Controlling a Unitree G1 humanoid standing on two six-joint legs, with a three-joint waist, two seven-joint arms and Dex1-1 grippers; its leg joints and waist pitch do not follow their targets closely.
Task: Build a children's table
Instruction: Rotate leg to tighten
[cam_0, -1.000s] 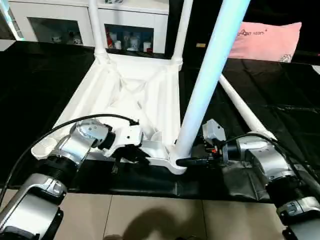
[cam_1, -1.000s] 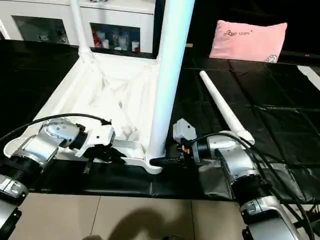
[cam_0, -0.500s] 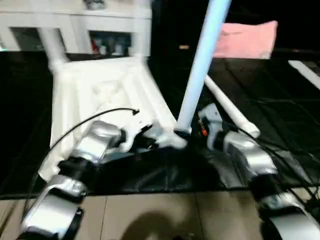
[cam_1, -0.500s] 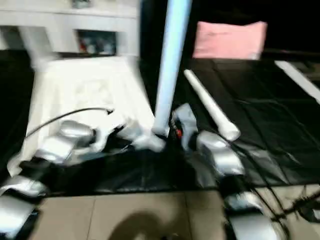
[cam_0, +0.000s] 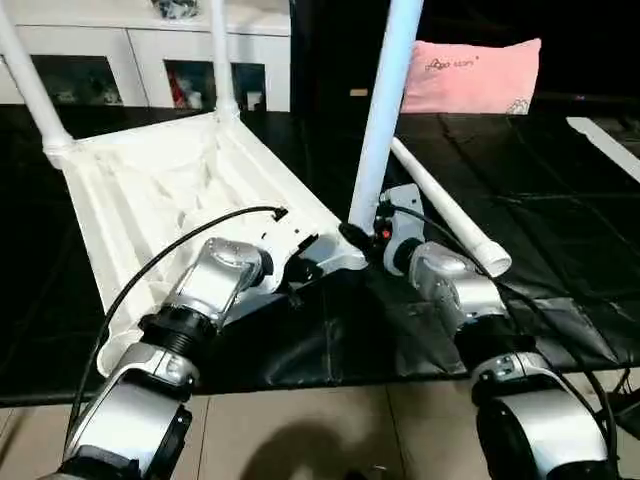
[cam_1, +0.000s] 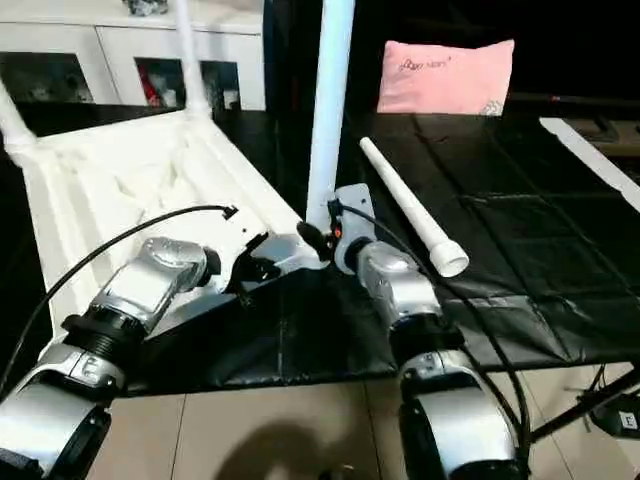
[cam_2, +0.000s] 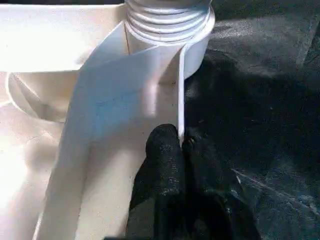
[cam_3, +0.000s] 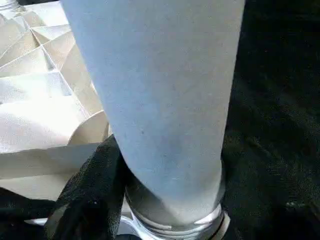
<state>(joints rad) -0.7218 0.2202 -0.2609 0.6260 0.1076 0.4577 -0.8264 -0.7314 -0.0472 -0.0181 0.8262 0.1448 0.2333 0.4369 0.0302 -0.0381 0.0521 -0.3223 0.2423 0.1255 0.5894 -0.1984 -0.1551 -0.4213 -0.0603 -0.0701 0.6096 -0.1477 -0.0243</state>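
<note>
- Left eye view: the children's table (cam_0: 170, 180) lies upside down on the black worktop (cam_0: 560, 200), ribs up, two far legs standing. A third leg (cam_0: 385, 100) stands in the near right corner socket (cam_0: 352, 252); the fourth leg (cam_0: 450, 215) lies loose just right of it. The right gripper (cam_0: 362, 238) is at the base of the third leg. Risk: that leg leans slightly, so if it isn't fully seated it could cock in the socket or tip over on release.
- Right eye view: the left gripper (cam_1: 262, 268) is on the near rim, close to the same socket. The top looks skewed on the worktop. Risk: a side push on the leg swings the whole top further, towards the near edge.
- Left wrist view: fingers (cam_2: 167, 155) closed, pinching a thin rim wall beside the threaded collar. Risk: a thin-edge pinch can slip or flex the wall, losing the brace.
- Right wrist view: one finger (cam_3: 90, 195) presses against the leg base; the other is hidden, so probably gripping it, not certain. Risk: smooth tube, grip may slide instead of turning or pushing it home.
</note>
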